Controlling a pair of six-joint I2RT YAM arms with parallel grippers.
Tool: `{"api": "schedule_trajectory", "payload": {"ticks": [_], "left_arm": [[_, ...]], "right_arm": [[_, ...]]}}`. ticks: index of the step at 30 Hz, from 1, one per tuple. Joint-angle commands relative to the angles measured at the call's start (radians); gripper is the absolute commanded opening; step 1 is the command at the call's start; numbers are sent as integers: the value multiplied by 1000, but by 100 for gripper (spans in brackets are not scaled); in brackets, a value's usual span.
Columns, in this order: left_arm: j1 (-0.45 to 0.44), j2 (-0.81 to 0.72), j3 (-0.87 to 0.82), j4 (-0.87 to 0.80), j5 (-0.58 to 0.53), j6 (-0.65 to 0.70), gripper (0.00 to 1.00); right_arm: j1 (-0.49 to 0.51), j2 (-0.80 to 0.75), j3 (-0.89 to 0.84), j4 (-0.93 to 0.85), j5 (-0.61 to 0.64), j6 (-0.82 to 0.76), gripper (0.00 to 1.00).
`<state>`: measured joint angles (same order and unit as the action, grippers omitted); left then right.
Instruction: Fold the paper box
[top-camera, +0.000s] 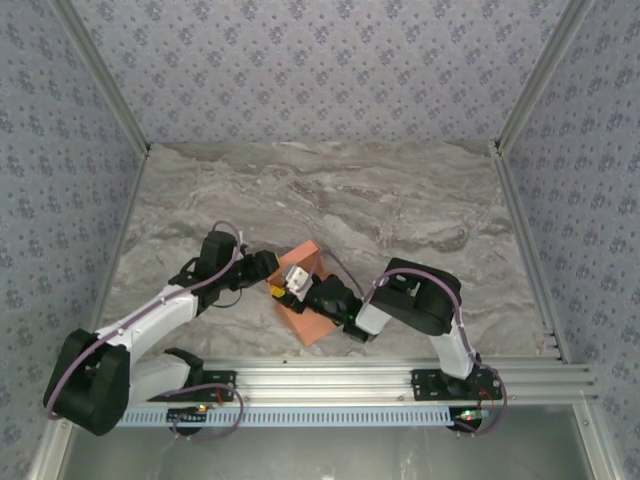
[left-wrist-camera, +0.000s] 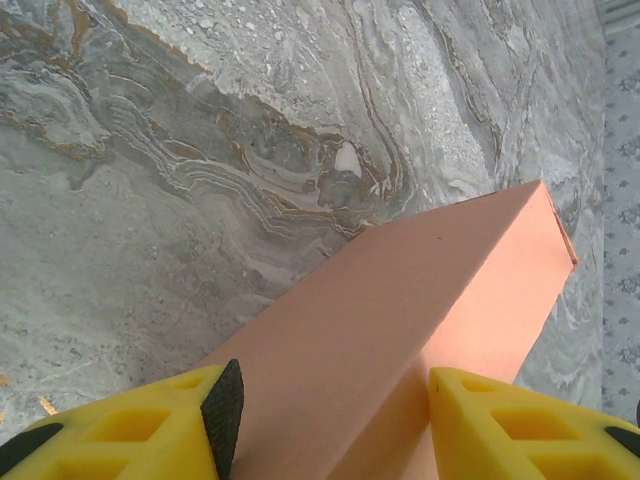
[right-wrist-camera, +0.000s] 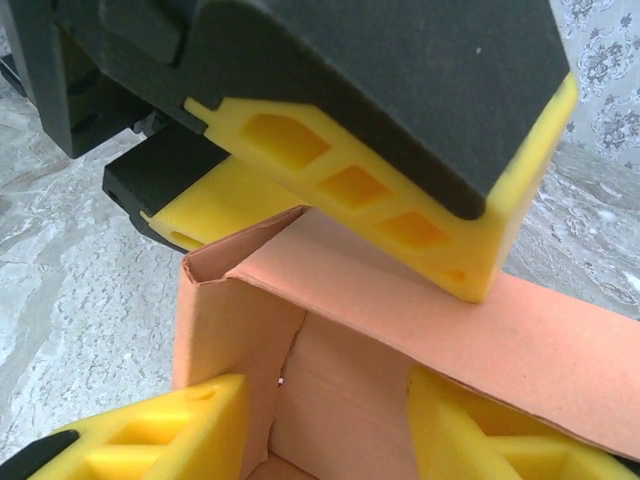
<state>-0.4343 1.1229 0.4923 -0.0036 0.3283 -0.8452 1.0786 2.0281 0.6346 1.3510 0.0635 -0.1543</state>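
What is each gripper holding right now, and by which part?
The paper box sits between both pairs of jaws: the left gripper straddles its long raised panel, the right gripper a corner wall. Whether either actually clamps it cannot be told.

Paper box (top-camera: 311, 326) (left-wrist-camera: 420, 320) (right-wrist-camera: 560, 350): salmon-orange thin card, plain matte, partly folded. Side walls are raised into a long rectangular shape. One long flap is bent across the top and a corner seam still gapes. It sits diagonally on the marble table (top-camera: 350, 200), centre, toward the near edge.
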Motion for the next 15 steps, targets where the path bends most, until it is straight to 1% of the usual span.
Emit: {"api": "schedule_trajectory", "payload": {"ticks": [1,3,5,9,12,15], "left_arm": [[-4,16,-34,-82,-38,-33,51],[-4,17,-34,-82,-43,-31,51],[-3,16,-30,-85,-48,-28,51],[-4,9,-26,-93,-64,-27,51],[-4,1,-25,-101,-81,-31,51],[-4,-6,-23,-105,-94,-42,50]], "right_arm": [[27,9,34,-2,-111,-7,49],[25,4,34,-20,-169,-23,48],[29,-5,30,-53,-199,-48,46],[24,-24,-7,-55,-184,-72,41],[15,-46,-29,-58,-177,-83,40],[18,-70,-35,-100,-175,-93,40]]}}
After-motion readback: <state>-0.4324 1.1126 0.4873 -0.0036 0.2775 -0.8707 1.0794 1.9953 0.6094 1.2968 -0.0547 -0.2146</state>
